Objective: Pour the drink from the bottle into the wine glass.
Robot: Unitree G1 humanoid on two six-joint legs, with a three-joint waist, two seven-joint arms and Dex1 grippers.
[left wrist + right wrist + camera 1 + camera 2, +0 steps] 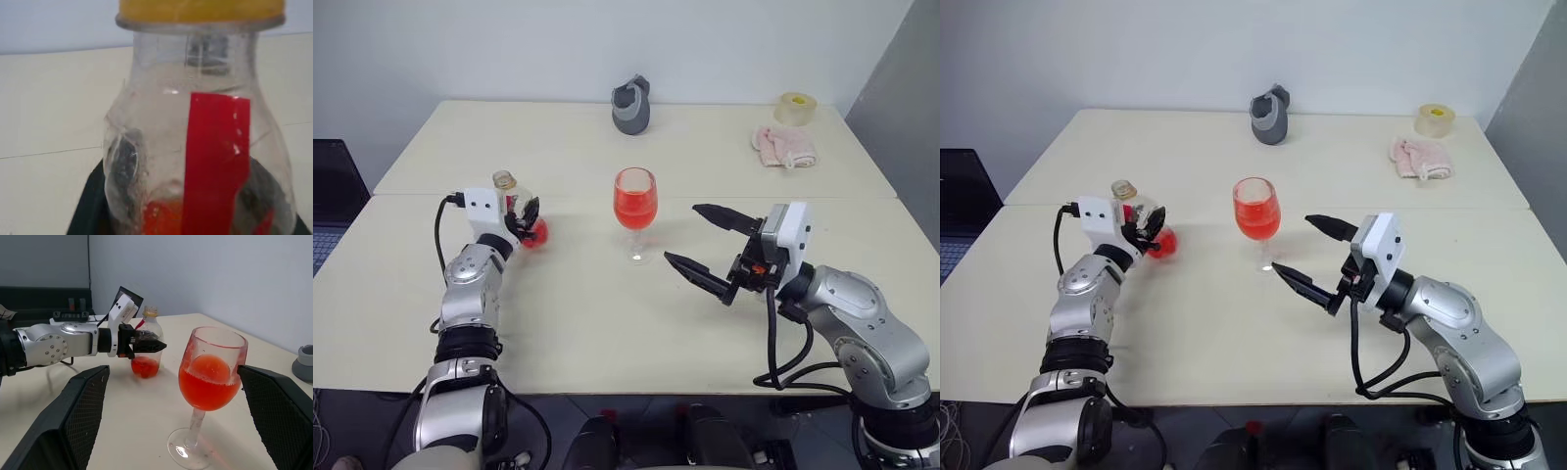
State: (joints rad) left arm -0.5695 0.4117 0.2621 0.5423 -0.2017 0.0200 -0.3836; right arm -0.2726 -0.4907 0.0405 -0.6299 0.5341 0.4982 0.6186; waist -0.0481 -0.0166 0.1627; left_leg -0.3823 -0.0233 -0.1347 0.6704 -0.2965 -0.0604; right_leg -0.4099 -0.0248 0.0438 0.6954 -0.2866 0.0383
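Standing now: small clear plastic bottle with a red label strip and yellowish neck ring, upright on the cream tabletop (587,333), left of centre, a little bright red translucent drink (144,366) left in its bottom.
Glass: tall clear stemmed wine glass (635,211) mid-table, right of the bottle and well apart from it, bowl about half full of red liquid.
Left gripper (146,345): black fingers on either side of the bottle's body; whether they press it or have slackened, I cannot tell.
Right gripper (700,245): fingers spread wide, holding nothing, hanging just right of the glass, its stem between them in the wrist view.
Stage, as I read it: pouring looks done, and it's the set-down and let-go of the bottle.
Doing it well: let the base sit flat before the fingers part, spread them evenly, then draw straight back toward the near edge so no finger drags the light bottle over.
Watch out: a nearly empty plastic bottle tips easily.
Far side: grey cup-like object (631,104), pink cloth (784,146) and tape roll (794,108), all clear of the action.
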